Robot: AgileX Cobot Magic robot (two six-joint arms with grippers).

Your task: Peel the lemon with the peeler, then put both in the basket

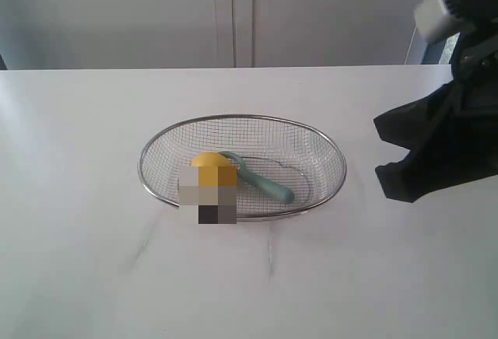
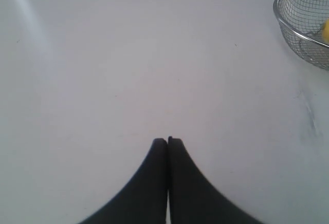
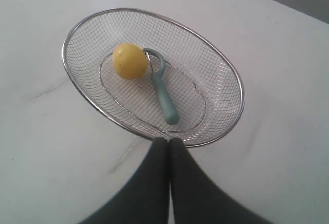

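Note:
The wire-mesh basket stands mid-table. Inside it lie the yellow lemon and the teal-handled peeler, its metal head touching the lemon. The right wrist view shows the same: lemon, peeler, basket rim. My right gripper is shut and empty, just outside the basket's rim; its black arm hangs to the basket's right. My left gripper is shut and empty over bare table, with the basket's edge and a sliver of lemon far off.
The white table has faint scuff marks in front of the basket. A pale panelled wall runs behind the table's far edge. A blurred patch covers part of the lemon in the exterior view.

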